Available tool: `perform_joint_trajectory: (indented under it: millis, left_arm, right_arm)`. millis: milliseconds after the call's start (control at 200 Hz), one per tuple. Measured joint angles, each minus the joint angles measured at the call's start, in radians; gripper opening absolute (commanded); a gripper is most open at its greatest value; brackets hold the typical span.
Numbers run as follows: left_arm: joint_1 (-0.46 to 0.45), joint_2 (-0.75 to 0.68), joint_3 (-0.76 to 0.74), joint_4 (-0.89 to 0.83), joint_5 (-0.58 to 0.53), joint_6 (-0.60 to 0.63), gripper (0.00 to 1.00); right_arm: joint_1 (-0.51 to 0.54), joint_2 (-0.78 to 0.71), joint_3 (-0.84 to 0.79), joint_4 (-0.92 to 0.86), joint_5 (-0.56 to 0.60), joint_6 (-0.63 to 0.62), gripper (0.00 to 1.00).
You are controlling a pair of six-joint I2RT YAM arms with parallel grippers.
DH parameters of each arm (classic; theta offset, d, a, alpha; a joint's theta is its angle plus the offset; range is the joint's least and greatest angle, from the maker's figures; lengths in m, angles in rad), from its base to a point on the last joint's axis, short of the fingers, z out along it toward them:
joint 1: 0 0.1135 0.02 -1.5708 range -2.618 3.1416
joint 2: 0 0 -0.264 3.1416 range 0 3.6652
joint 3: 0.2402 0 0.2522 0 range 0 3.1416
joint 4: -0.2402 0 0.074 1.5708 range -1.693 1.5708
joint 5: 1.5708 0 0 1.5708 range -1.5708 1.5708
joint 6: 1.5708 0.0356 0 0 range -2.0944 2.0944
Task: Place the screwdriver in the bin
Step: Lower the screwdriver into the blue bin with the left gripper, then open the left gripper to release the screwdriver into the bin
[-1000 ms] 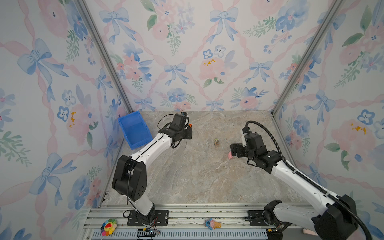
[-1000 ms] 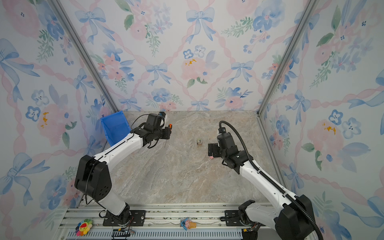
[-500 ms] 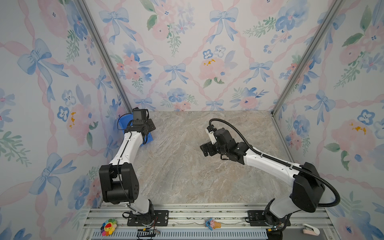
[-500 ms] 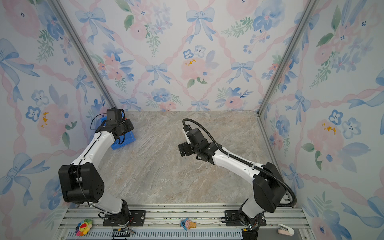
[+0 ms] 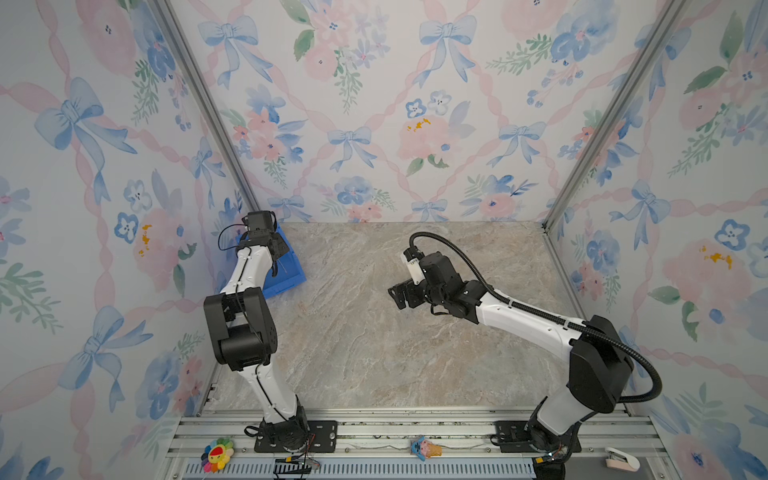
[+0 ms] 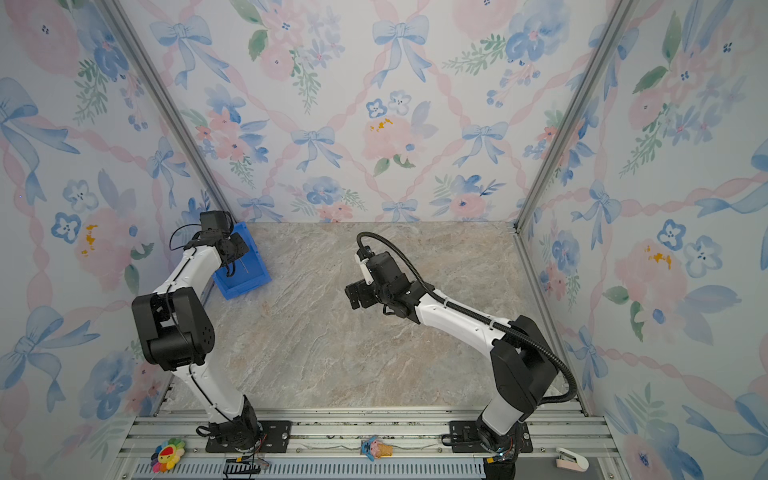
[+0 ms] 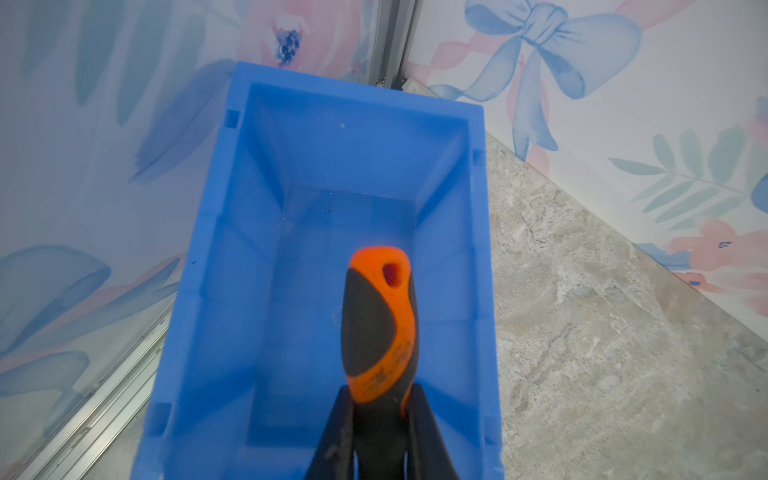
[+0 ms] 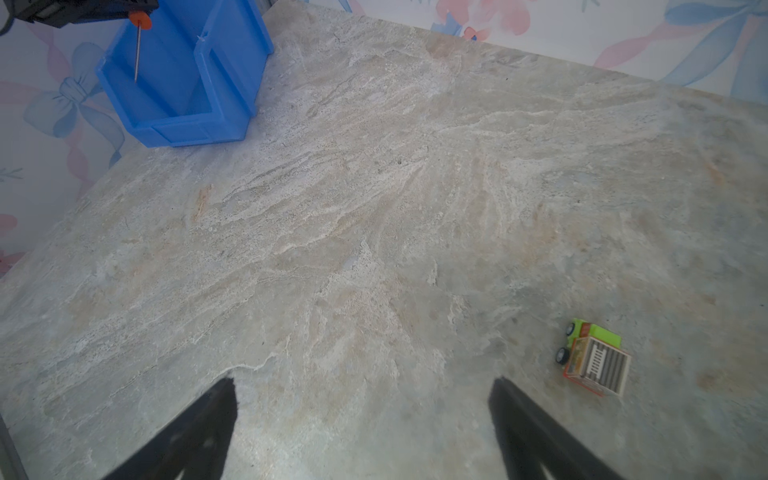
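Left gripper (image 7: 380, 395) clamped on screwdriver (image 7: 376, 320) handle above bin (image 7: 482, 232); careless release may bounce shaft off bin wall and tip it out.

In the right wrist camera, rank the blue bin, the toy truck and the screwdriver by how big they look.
1. blue bin, largest by far.
2. toy truck, helped by lying nearer the camera.
3. screwdriver: only its thin shaft and an orange bit show; roughly as long as the truck but far thinner.
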Motion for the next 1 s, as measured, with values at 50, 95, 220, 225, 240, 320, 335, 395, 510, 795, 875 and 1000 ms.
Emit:
perform_joint_trajectory:
  millis: [50,95,220,225,240,320,335,395,510,795,875,1000]
  left_arm:
    - [0.0,0.035,0.023,0.0,-0.005,0.0,0.0]
    - [0.0,0.067,0.047,0.0,-0.01,0.0,0.0]
    - [0.001,0.139,0.104,0.001,-0.019,0.0,0.0]
    - [0.001,0.143,0.107,0.001,-0.019,0.0,0.0]
    - [0.001,0.15,0.113,0.001,-0.019,0.0,0.0]
    - [0.001,0.183,0.135,0.003,-0.019,0.0,0.0]
    - [0.0,0.188,0.138,0.004,-0.019,0.0,0.0]
    - [0.0,0.211,0.153,0.007,-0.023,0.001,0.0]
    - [-0.005,0.249,0.183,0.009,-0.024,0.004,0.0]
    - [-0.027,0.293,0.197,0.017,-0.024,0.011,0.08]
    - [-0.027,0.293,0.197,0.02,-0.023,0.011,0.11]
    - [-0.027,0.293,0.197,0.027,-0.023,0.011,0.15]
  right_arm:
    - [-0.005,0.004,0.001,0.012,-0.005,0.003,0.97]
    - [-0.006,0.012,0.004,0.018,-0.011,0.006,0.97]
    - [-0.016,0.036,0.008,0.026,-0.022,0.01,0.97]
    - [-0.017,0.038,0.009,0.026,-0.023,0.01,0.97]
    - [-0.018,0.04,0.01,0.026,-0.026,0.01,0.97]
    - [-0.019,0.053,0.015,0.029,-0.029,0.013,0.97]
    - [-0.019,0.054,0.015,0.029,-0.031,0.014,0.97]
    - [-0.019,0.06,0.019,0.03,-0.034,0.014,0.97]
    - [-0.019,0.065,0.033,0.031,-0.041,0.015,0.97]
    - [-0.019,0.064,0.04,0.034,-0.04,0.017,0.97]
    - [-0.019,0.064,0.039,0.035,-0.04,0.017,0.97]
    - [-0.019,0.064,0.039,0.035,-0.039,0.017,0.97]
